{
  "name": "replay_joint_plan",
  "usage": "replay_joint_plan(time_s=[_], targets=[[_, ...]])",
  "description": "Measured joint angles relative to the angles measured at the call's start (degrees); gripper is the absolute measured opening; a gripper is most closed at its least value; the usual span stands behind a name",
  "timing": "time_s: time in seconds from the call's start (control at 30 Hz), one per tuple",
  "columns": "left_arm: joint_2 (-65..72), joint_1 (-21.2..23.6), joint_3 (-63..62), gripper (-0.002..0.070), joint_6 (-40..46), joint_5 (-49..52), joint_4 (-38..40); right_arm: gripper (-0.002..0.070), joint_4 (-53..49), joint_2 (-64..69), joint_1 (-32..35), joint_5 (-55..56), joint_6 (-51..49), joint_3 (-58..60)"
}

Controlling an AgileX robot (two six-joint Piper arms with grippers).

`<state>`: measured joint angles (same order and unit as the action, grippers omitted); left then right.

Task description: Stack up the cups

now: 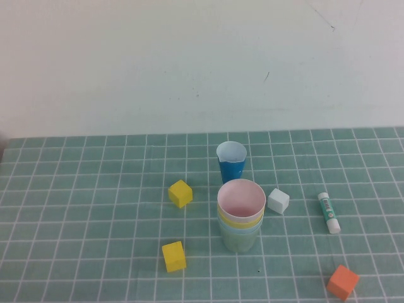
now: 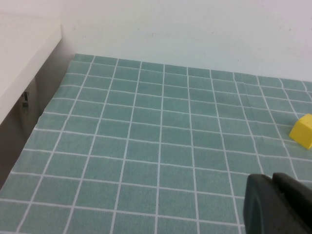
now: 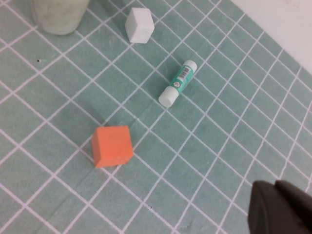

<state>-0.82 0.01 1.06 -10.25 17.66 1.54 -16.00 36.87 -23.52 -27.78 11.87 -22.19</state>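
Note:
The cups (image 1: pixel 240 218) stand nested in one upright stack at the middle of the green grid mat. The pink cup (image 1: pixel 241 197) is on top, with a yellow rim (image 1: pixel 240 222) under it, then light blue (image 1: pixel 240 231) and pale green (image 1: pixel 238 245) below. The stack's pale green base (image 3: pixel 61 14) shows at a corner of the right wrist view. Neither arm appears in the high view. My left gripper (image 2: pixel 273 179) is shut over bare mat, holding nothing. My right gripper (image 3: pixel 276 184) is shut too, empty, away from the stack.
A dark blue cup (image 1: pixel 231 162) stands just behind the stack. Two yellow cubes (image 1: pixel 180 193) (image 1: pixel 173 256) lie to its left. A white cube (image 1: pixel 278 201), a glue stick (image 1: pixel 329 213) and an orange cube (image 1: pixel 342 282) lie to its right. A white ledge (image 2: pixel 24 63) borders the mat's left side.

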Motion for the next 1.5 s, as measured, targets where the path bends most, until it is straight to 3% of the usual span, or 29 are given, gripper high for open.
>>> replay_joint_plan(time_s=[0.3, 0.67, 0.87, 1.27, 1.5], targets=[[0.00, 0.00, 0.00, -0.0002, 0.00, 0.00, 0.00, -0.0001, -0.32, -11.94, 2.99, 1.40, 0.00, 4.24], [0.00, 0.00, 0.00, -0.0002, 0.19, 0.00, 0.00, -0.0001, -0.45, -34.13, 16.77, 3.79, -1.32, 17.60], [0.00, 0.00, 0.00, -0.0002, 0.19, 0.10, 0.00, -0.0001, -0.34, -37.41, 23.32, 6.23, -3.35, 23.21], [0.00, 0.00, 0.00, -0.0002, 0.19, 0.10, 0.00, -0.0001, 0.15, -37.68, 23.94, 6.64, -5.56, 23.24], [0.00, 0.00, 0.00, -0.0002, 0.19, 0.10, 0.00, -0.0001, 5.94, -37.68, 23.94, 6.97, -6.10, 23.24]])
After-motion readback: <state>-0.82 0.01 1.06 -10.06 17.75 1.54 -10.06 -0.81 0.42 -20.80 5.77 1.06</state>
